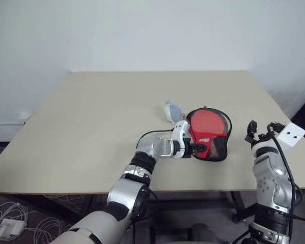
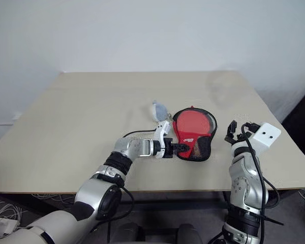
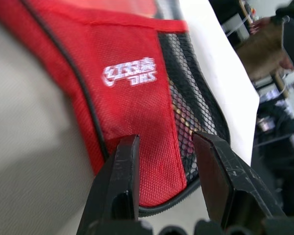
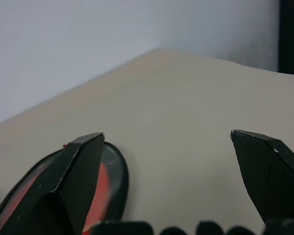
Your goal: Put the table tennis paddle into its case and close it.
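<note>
The case [image 1: 209, 133] lies flat on the table, red with a black rim, its logo, mesh and clear panel facing up. The table tennis paddle [image 1: 208, 122] shows as a round red face under the clear panel. My left gripper [image 1: 197, 148] sits at the case's narrow end. In the left wrist view its fingers [image 3: 121, 182] stand apart over the red cloth and mesh [image 3: 186, 112]; I cannot tell whether they press on it. My right gripper [image 1: 262, 131] hovers wide open and empty just right of the case [image 4: 105, 181].
A small pale blue-grey object [image 1: 172, 110] rests on the beige table [image 1: 101, 117] just left of the case's round end. The table's near edge runs close below both grippers, and its right edge is close to the right arm.
</note>
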